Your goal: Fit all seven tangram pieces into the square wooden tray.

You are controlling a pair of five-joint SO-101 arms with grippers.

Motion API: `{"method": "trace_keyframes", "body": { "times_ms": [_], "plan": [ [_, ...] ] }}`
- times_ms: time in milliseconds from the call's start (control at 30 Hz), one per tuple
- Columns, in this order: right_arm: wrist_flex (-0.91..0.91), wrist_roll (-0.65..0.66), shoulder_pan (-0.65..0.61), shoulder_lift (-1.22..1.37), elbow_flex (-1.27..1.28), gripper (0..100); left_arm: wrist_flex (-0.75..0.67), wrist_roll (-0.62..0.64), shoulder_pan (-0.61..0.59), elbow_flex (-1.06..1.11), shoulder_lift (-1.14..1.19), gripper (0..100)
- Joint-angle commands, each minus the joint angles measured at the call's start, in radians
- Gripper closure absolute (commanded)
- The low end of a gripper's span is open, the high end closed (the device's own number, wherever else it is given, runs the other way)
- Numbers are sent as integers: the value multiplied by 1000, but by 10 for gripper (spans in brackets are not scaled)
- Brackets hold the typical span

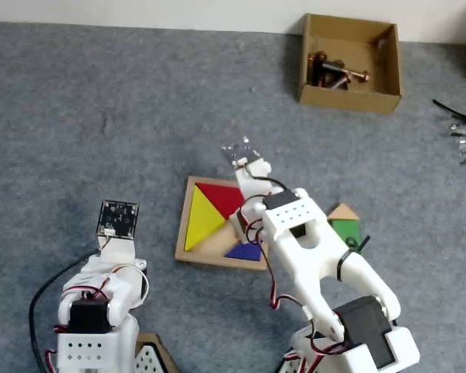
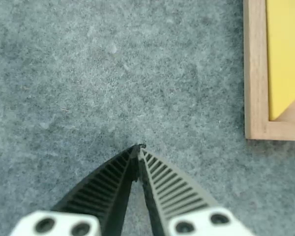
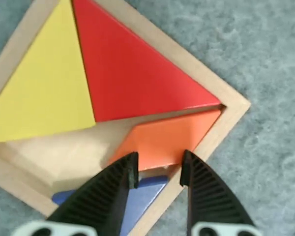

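The square wooden tray [image 1: 183,233] lies mid-table and holds a red triangle [image 1: 224,198], a yellow triangle [image 1: 202,219] and a blue piece [image 1: 243,252]. My right arm [image 1: 295,225] stands over the tray's right side. Its gripper [image 3: 158,167] is open, fingertips straddling the edge of an orange parallelogram [image 3: 169,137] that lies in the tray [image 3: 231,105] below the red triangle [image 3: 132,73], beside the blue piece [image 3: 137,196]. A green piece [image 1: 346,231] and a tan triangle [image 1: 342,211] rest on the carpet right of the tray. My left gripper [image 2: 139,147] is shut, empty, over carpet near the tray's corner [image 2: 255,130].
A cardboard box [image 1: 349,92] with copper-coloured metal parts stands at the back right. Black cables [image 1: 457,116] lie at the right edge. A dark wooden-edged object [image 1: 155,353] sits by the left arm's base [image 1: 93,342]. Grey carpet covers the table.
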Motion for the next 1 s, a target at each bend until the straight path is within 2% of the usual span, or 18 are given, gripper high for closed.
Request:
{"method": "trace_keyframes", "body": {
  "times_ms": [0,100,267,467,600,767,967],
  "plan": [
    [-2,12,13,8,21,855,3,2,12,18,-10,995],
    [31,12,13,8,21,844,3,2,12,18,-10,995],
    [59,12,13,8,22,771,3,2,12,18,-10,995],
    [61,12,7,16,22,767,3,2,12,18,-10,995],
    [93,12,-4,111,13,767,3,2,12,18,-10,995],
    [174,12,-4,203,-105,767,3,2,12,18,-10,995],
    [176,14,-4,226,-153,767,3,2,12,18,-10,995]
  ]
}}
